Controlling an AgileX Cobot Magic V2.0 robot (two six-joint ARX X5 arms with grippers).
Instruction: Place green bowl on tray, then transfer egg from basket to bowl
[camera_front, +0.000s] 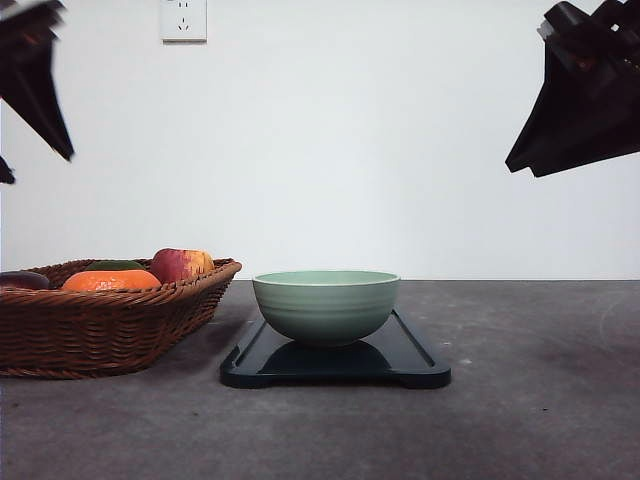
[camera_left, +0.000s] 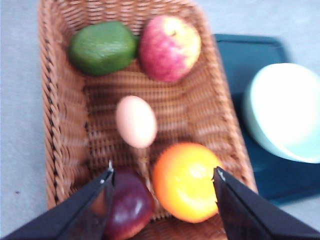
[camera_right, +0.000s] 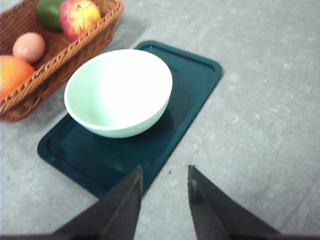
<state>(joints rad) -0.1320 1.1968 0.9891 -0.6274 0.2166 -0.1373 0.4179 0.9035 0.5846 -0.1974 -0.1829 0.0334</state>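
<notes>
While the green bowl (camera_front: 326, 305) sits empty on the tray (camera_front: 420, 362), I see the egg (camera_left: 136, 121) lying in the basket (camera_left: 60, 135) among the fruit. My left end effector (camera_left: 162, 182) hangs spread wide above it; the right end effector (camera_right: 165, 180) is parted, grasping nothing.

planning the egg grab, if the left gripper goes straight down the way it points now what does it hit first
Probably not the egg. The left gripper, jaws open, points nearest the orange, with the dark red fruit by its other finger. The egg lies beyond them in the basket. Depth is unclear.
</notes>
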